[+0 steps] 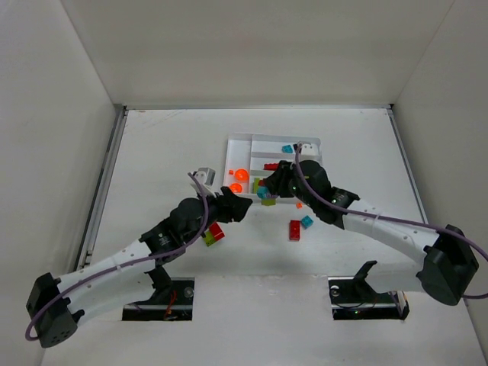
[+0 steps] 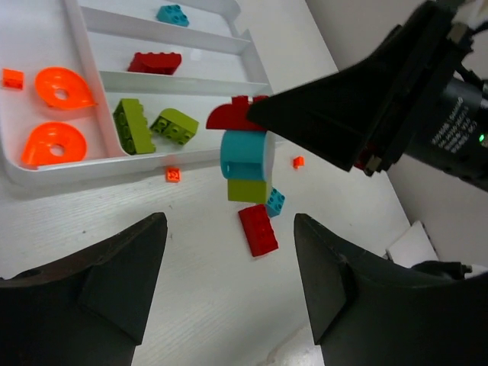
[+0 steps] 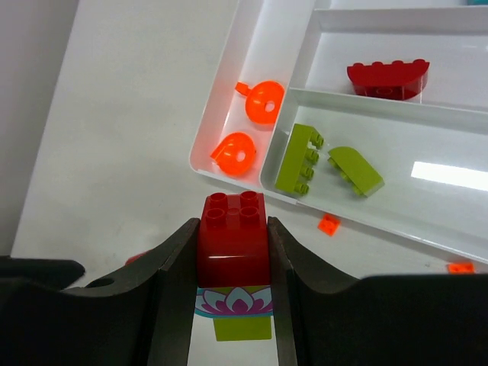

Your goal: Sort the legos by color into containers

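Three legos are joined in one stack: a held red brick point(image 3: 232, 242) on top, a teal piece point(image 3: 232, 301) with a printed flower band under it, and a lime piece point(image 3: 242, 328) lowest. The stack appears to be lifted off the table point(image 1: 152, 152).

- **Right gripper:** The right gripper point(image 3: 232, 225) is clamped on the top brick, jaws drawn in to its width. The two lower pieces hang free below the pads.
- **Position of the stack:** It is kept just outside the near wall of the tray point(image 3: 366, 103), over bare table and over no slot. This is judged deliberate, since three locked colours cannot be dropped into one compartment.
- **Tray contents:** Orange round pieces point(image 3: 263, 101) lie in the narrow side section and two lime bricks point(image 3: 299, 158) in the adjoining long slot. A curved red brick point(image 3: 387, 78) lies in the next slot and a teal brick point(image 2: 173, 14) in the far one. A colour is thus already assigned to each slot.
- **Left gripper:** The left gripper point(image 2: 229, 219) is spread wide with nothing between its fingers, and is aimed at the hanging stack from the opposite side. It is judged to be placed to take the teal-and-lime end so the stack can be pulled apart.
- **Loose on the table, near the stack:** A loose red brick point(image 2: 258, 229) and a small teal brick point(image 2: 275, 200) are noted, with tiny orange bits point(image 2: 173, 174) just beside the tray wall.
- **By the left arm:** A red and lime pair point(image 1: 213, 232) lies unsorted.

Sorting is judged roughly half done.
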